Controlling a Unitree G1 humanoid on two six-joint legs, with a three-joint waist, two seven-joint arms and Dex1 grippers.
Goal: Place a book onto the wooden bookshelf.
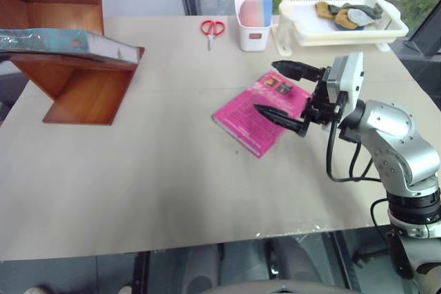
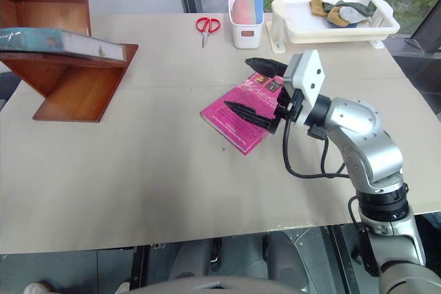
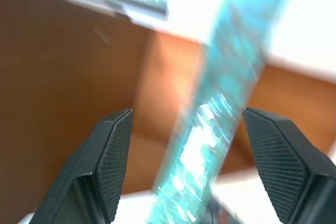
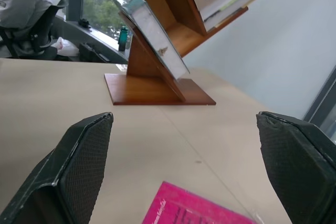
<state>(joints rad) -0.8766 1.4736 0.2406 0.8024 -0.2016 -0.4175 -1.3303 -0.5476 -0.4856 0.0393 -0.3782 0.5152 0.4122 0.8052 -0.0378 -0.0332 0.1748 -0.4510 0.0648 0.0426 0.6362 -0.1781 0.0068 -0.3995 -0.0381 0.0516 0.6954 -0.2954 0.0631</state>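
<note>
Both claws spread | book [image 1: 65,41] overhanging wooden bookshelf [image 1: 83,87] edge | right claw [image 1: 281,91] above pink book [image 1: 258,111]

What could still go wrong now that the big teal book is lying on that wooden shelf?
The book lies on a lower board of the wooden bookshelf, its corner at the board's end, so a nudge might tip it off. The left gripper, jaws open, straddles its edge and could drag it when withdrawing.

My two head cameras look down over the worktop [image 1: 172,191], both catching the wooden bookshelf [image 1: 83,87] that my right wrist camera faces from low down and my left sees close up.
</note>
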